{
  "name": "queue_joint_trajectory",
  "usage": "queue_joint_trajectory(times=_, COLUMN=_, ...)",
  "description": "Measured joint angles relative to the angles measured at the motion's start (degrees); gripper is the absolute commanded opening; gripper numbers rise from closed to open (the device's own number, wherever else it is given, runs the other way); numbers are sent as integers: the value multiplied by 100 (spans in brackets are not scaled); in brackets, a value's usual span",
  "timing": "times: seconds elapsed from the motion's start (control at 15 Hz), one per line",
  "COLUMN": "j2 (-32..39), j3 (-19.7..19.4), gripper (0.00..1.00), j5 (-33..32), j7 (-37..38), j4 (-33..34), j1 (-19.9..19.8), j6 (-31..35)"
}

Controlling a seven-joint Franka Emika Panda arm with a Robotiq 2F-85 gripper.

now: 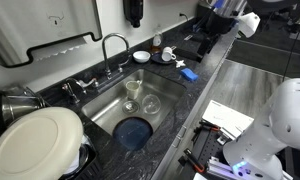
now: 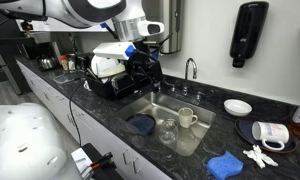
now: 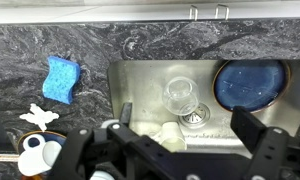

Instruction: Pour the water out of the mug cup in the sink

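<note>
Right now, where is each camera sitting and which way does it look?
Exterior view: high by the dish rack, looking down along the sink; the arm shows top right.
Exterior view: in front of the counter, facing the wall; arm and gripper hang near the sink's edge.
Wrist view: on the arm, looking down; open gripper at the bottom.
All share the blue dish and clear glass.

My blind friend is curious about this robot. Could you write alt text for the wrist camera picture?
Looking down past the robot's open black gripper into a rectangular stainless-steel sink holding a clear colourless glass and a dark blue round dish. A blue sponge lies on the dark speckled countertop beside it.
</note>
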Motion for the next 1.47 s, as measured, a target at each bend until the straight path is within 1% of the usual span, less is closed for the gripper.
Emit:
queue_joint_trajectory(times=1.33, j2=0, j3=0, gripper=100, j5=0, j7=0, j4=0, j1=0, j6=0)
queue_joint_trajectory(times=1.47, j2=29, j3=-5, gripper=100, j5=166, j7=208, j4=15, j1=1, j6=-24)
